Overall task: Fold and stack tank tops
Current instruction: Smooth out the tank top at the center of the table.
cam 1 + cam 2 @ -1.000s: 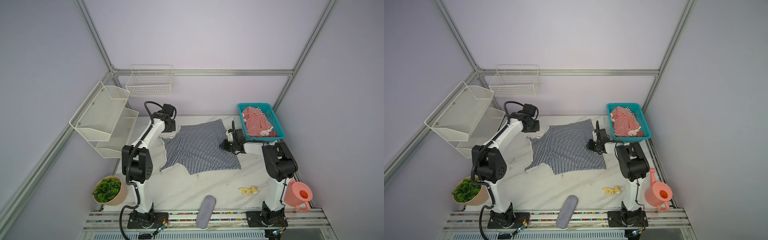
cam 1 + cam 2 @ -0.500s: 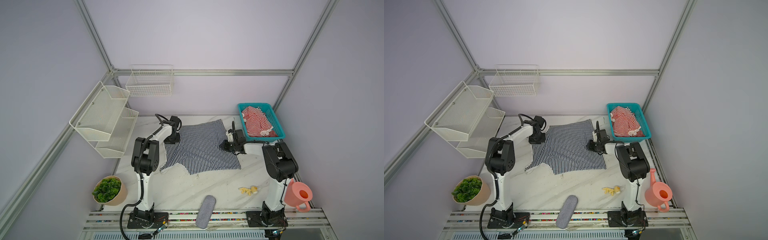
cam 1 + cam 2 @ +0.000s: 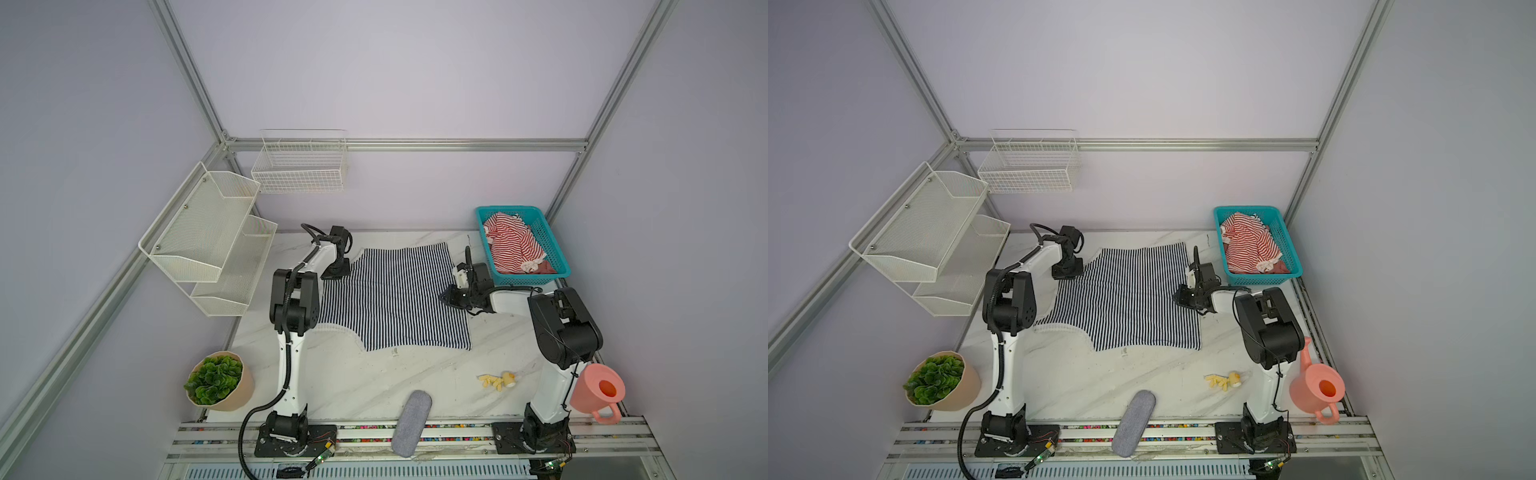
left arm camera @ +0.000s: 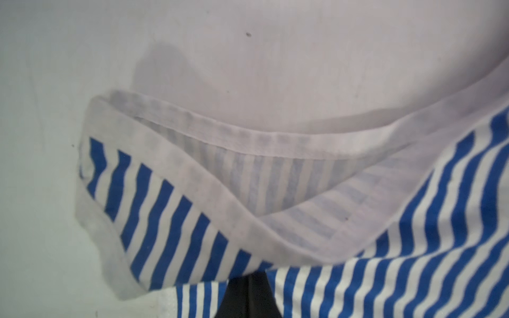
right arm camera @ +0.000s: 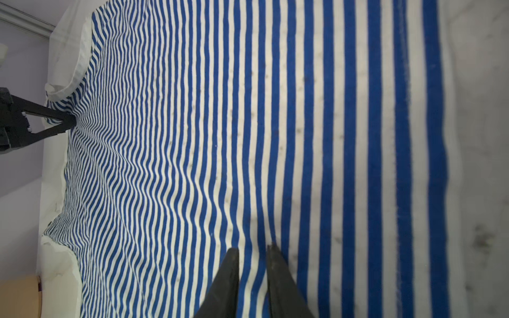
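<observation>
Tank tops: two, navy-and-white striped knit top (image 3: 395, 299) and red-and-white striped knit top (image 3: 513, 245)
Teal plastic basket (image 3: 552, 245): one
White wire wall basket (image 3: 299, 166): one
White mesh two-tier shelf (image 3: 199, 232): one
Grey oblong felt case (image 3: 411, 422): one
Pink watering can (image 3: 598, 392): one
Potted green plant (image 3: 216, 380): one

Both top views high above the near edge, tilted down over the marble table (image 3: 374, 386), left wrist view close, blurred, perhaps straight down on the navy-striped tank top (image 4: 413, 261), right wrist view low across it, toward the left gripper (image 5: 70, 124).
</observation>
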{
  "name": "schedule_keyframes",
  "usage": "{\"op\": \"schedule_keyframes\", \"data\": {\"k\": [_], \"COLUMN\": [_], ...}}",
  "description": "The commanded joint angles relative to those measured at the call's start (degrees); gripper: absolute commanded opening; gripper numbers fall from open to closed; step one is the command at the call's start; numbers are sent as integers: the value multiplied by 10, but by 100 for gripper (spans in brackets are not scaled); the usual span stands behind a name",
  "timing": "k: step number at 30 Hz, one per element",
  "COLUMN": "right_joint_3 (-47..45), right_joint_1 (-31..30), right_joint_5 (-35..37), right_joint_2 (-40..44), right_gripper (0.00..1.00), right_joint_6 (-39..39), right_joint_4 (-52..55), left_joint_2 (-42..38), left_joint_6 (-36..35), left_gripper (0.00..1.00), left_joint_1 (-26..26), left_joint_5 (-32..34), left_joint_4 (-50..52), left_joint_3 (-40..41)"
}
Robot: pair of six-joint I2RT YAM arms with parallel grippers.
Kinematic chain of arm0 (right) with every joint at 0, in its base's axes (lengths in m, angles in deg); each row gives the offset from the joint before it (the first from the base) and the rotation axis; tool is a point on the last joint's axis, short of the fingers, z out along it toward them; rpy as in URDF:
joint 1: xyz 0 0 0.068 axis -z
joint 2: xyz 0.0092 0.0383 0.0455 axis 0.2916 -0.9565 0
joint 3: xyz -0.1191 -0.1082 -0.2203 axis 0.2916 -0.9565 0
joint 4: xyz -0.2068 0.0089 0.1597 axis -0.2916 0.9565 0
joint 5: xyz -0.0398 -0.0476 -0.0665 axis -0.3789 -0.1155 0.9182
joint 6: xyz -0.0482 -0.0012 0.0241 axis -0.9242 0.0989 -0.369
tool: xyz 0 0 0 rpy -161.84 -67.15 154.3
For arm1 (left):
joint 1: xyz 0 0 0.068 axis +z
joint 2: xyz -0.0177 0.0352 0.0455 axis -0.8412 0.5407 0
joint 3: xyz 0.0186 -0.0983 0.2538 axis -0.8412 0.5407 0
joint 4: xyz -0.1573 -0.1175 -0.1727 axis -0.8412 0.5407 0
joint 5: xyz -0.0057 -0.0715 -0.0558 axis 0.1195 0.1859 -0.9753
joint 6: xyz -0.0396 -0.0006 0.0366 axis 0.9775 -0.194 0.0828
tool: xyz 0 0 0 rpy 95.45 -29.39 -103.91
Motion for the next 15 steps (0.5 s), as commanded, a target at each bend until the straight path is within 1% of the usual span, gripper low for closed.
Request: {"op": "schedule_keyframes", "data": {"k": [1, 3, 6, 8, 9, 12, 15], "right_joint_3": [-18, -12, 1, 7, 9, 13, 12], "right_joint_1": [-4, -5, -4, -5, -5, -6, -8], "right_joint_5": [20, 22, 21, 19, 17, 16, 26], "right_joint_2": [-8, -13, -13, 4, 19, 72, 129], "right_gripper": [23, 23, 24, 24, 26, 31, 35], "right_joint_6": [-1, -4, -3, -3, -4, -4, -10], "right_joint_4": [53, 56, 64, 66, 68, 80, 110], "left_joint_2": [22, 19, 8, -11, -24, -78, -152], "left_joint_6": [-19, -20, -22, -20, -21, -22, -19], "left_gripper": [5, 8, 19, 26, 29, 35, 38], "left_joint_1": [12, 12, 12, 11, 10, 3, -15], "left_joint_5": [6, -1, -19, -33, -40, -55, -55], "left_joint_4": [27, 26, 27, 25, 26, 26, 24], "left_joint_3": [-48, -50, -60, -69, -75, -84, -61]}}
